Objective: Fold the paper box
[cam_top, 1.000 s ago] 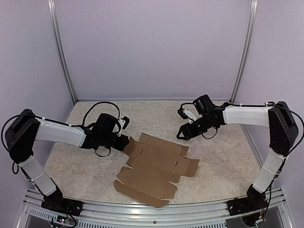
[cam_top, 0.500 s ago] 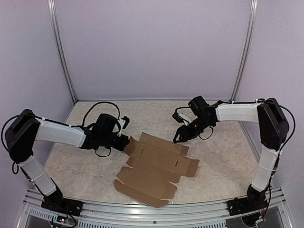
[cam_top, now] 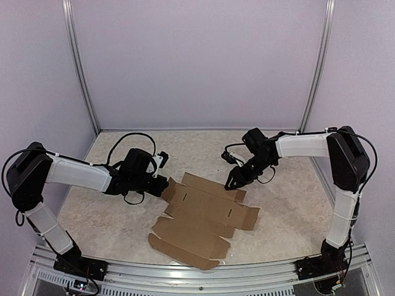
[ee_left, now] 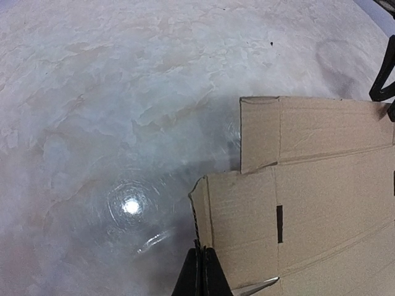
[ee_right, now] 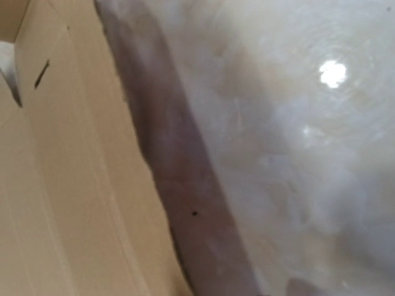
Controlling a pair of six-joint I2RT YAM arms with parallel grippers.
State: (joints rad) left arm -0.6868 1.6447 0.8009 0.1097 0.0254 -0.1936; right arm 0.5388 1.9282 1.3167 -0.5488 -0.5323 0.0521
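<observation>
Early folding: left gripper (cam_top: pixel 163 184) pinches the paper box (cam_top: pixel 207 213) at its edge; right gripper (cam_top: pixel 233 180), partly open, any closing indiscernible, must next lift the far flap.

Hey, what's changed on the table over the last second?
The right gripper swung left toward the box's far right edge and now hangs right by it. The left gripper stayed shut at the box's left edge, and the box did not move.

On table (cam_top: pixel 111 216), centre: paper box (cam_top: pixel 203 216) flat; left fingers (cam_top: pixel 163 183) at its left edge, right fingers (cam_top: pixel 231 182) by far-right corner.
</observation>
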